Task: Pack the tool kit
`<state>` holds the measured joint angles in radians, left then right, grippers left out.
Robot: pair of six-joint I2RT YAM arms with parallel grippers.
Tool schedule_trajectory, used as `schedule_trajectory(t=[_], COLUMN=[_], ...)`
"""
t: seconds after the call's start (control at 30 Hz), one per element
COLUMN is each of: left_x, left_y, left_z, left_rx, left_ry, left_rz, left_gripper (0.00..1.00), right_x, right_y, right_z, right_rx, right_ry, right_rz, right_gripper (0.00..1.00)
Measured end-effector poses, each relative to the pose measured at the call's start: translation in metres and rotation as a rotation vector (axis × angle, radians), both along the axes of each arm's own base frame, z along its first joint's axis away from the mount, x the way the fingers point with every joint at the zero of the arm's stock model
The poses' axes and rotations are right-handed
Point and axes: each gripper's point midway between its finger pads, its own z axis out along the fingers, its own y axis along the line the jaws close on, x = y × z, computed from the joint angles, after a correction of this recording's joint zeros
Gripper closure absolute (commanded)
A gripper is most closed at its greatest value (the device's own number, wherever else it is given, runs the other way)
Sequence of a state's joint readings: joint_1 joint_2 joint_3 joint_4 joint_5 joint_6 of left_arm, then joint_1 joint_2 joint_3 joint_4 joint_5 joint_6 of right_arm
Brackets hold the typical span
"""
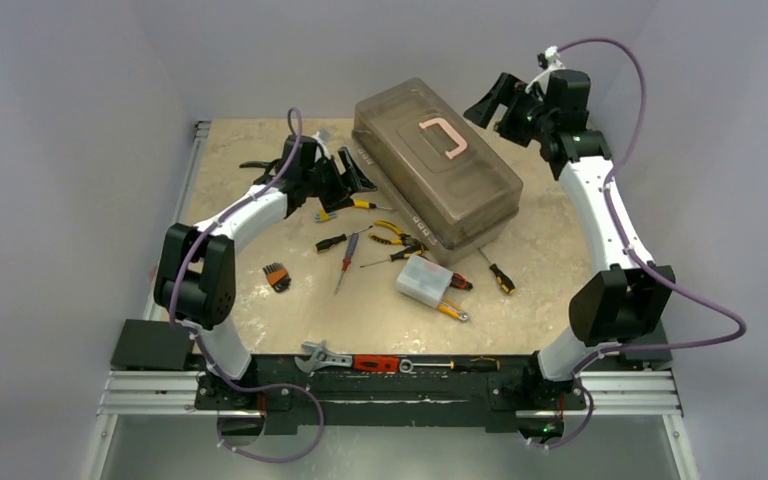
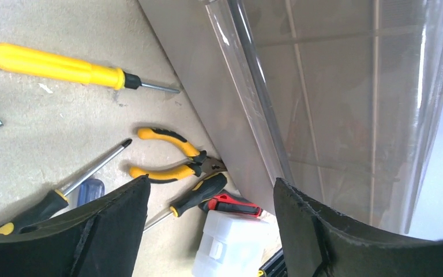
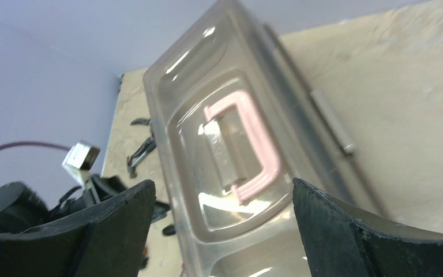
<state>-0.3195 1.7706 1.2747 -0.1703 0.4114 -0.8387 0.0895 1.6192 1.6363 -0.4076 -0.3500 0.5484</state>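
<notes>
The beige toolbox [image 1: 435,180] stands closed and slanted at the table's back middle, under its smoky lid [image 3: 202,115] with the pinkish handle [image 1: 445,137]. My left gripper [image 1: 348,178] is open and empty, low beside the toolbox's left wall [image 2: 225,98]. In the left wrist view my gripper [image 2: 210,182] looks along yellow pliers [image 2: 170,156], a yellow screwdriver [image 2: 57,66], a black-and-yellow screwdriver [image 2: 199,194] and a red utility knife [image 2: 233,203]. My right gripper [image 1: 490,105] is open and empty, raised off the toolbox's far right end. In the right wrist view it [image 3: 222,183] frames the handle [image 3: 254,150].
A small whitish case [image 1: 425,282] lies in front of the toolbox among loose screwdrivers [image 1: 348,258]. A hex key set [image 1: 277,276] lies left, black pliers [image 1: 258,165] at the back left, another screwdriver [image 1: 501,276] right. A wrench [image 1: 325,357] and tools lie on the black front rail.
</notes>
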Motion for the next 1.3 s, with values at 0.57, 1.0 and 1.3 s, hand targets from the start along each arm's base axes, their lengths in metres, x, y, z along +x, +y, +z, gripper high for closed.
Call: schedule_trajectory(t=[0.57,1.0,1.3], left_x=[0.031,0.056,0.095], left_y=[-0.061,-0.032,-0.052], left_z=[-0.005,-0.013,0.065], left_rx=[-0.104,-0.055,-0.078], left_ry=[-0.004,-0.022,-0.166], left_rz=[-0.019,0.089,-0.036], left_gripper=[0.25,0.26,0.29], right_x=[-0.008,-0.09,-0.131], right_y=[-0.045,0.011,0.063], right_z=[-0.105,-0.112,-0.112], right_rx=[-0.025,-0.056,0.003], right_ry=[0.151,0.081,0.121], right_rz=[0.016,0.147,0.197], right_gripper=[0.18,0.22,0.23])
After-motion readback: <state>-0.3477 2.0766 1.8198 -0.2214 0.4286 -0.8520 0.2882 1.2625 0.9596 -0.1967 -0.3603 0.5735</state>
